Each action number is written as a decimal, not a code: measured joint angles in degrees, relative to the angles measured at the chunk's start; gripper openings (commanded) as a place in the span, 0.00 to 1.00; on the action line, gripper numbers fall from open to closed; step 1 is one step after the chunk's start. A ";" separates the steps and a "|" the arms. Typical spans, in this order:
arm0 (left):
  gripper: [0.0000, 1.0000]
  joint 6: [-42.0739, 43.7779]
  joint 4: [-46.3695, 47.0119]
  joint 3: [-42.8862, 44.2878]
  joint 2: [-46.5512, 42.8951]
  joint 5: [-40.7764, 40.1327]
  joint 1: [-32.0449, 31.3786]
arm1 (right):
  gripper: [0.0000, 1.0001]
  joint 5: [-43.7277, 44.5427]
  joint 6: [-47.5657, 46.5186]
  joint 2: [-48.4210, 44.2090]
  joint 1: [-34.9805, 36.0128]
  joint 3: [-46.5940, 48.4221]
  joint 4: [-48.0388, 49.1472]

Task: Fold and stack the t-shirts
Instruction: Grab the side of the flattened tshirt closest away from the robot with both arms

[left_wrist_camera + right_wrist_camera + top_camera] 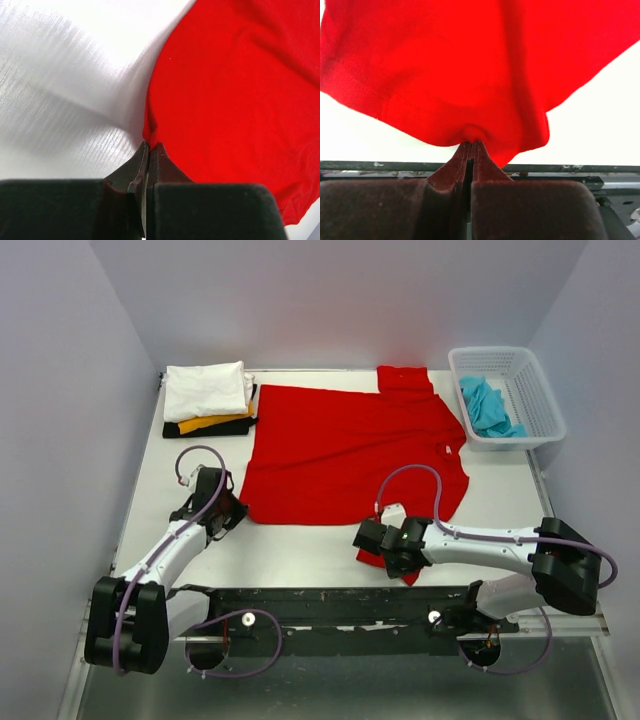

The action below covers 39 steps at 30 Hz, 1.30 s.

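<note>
The red t-shirt is lying spread at frame centre. I am pinching its lower-left corner in the closed left gripper and its lower-right edge in the closed right gripper; bare table is showing between them.

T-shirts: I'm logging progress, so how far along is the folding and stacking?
Done: a folded stack, white over yellow-orange and black, sits far left. In hand: the red tee lies spread flat, with the left gripper and right gripper each shut on its near side. Left: folding and stacking the red tee, then the turquoise tee crumpled in the basket.
</note>
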 measured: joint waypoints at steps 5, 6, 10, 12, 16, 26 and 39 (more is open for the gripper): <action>0.00 -0.33 -0.70 -0.20 -1.46 0.02 -0.11 | 0.01 2.34 -0.13 -0.42 0.00 0.00 -2.78; 0.00 -0.35 -0.83 -0.24 -1.70 0.02 -0.11 | 0.01 2.32 -0.48 -0.90 0.00 0.02 -2.99; 0.00 -0.61 -2.23 -0.52 -4.07 0.00 -0.48 | 0.01 -0.28 -3.65 -3.26 0.02 0.02 -2.93; 0.00 -1.05 -3.37 -1.03 -6.56 -0.09 -1.16 | 0.01 -3.48 -5.38 -3.72 0.50 0.00 -2.47; 0.00 -3.02 -7.45 -3.32 -13.25 -1.42 -2.82 | 0.01 -8.68 -6.60 -3.72 4.83 -0.28 -2.03; 0.00 -9.11 -22.80 -11.76 -35.41 -4.52 -3.80 | 0.01 -13.55 -3.34 -2.82 15.52 1.84 -7.04; 0.00 -9.09 -17.05 -9.20 -27.02 -1.53 -3.87 | 0.01 14.99 12.63 0.33 12.48 15.52 -21.53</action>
